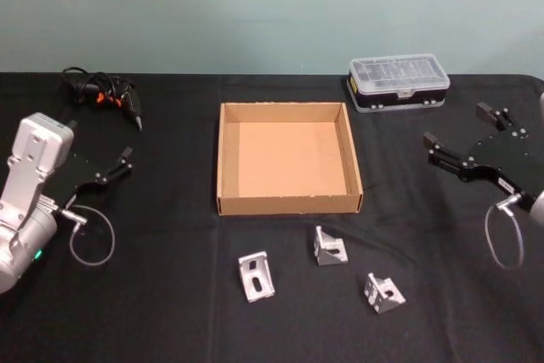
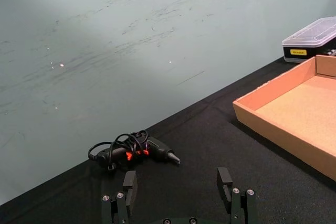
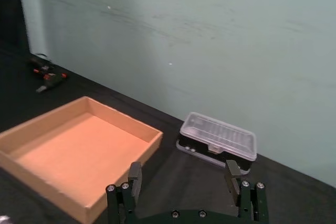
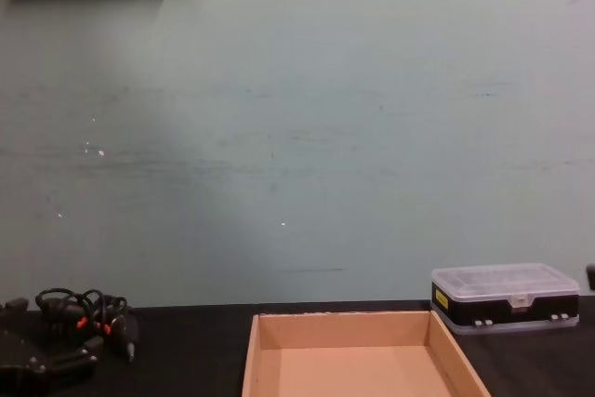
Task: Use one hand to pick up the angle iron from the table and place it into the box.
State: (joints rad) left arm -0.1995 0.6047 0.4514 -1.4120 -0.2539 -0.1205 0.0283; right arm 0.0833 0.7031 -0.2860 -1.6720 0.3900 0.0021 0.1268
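Observation:
Three silver angle irons lie on the black table (image 1: 161, 303) in front of the box: one on the left (image 1: 256, 276), one in the middle (image 1: 330, 246), one on the right (image 1: 384, 292). The tan cardboard box (image 1: 228, 163) stands mid-table with nothing inside; its walls also show at box (image 2: 273, 135), box (image 3: 44, 179) and box (image 4: 253, 355). My left gripper (image 1: 100, 144) hovers open far left of the box, also seen as gripper (image 2: 177, 182). My right gripper (image 1: 459, 125) hovers open at the far right, also seen as gripper (image 3: 183, 174). Both hold nothing.
A clear-lidded plastic case (image 1: 398, 82) sits behind the box's right corner, also case (image 2: 311, 38), case (image 3: 218, 140) and case (image 4: 505, 295). A black tool with orange marks and a coiled cable (image 1: 106, 95) lies at the back left, also tool (image 2: 134, 150). A pale wall closes the back.

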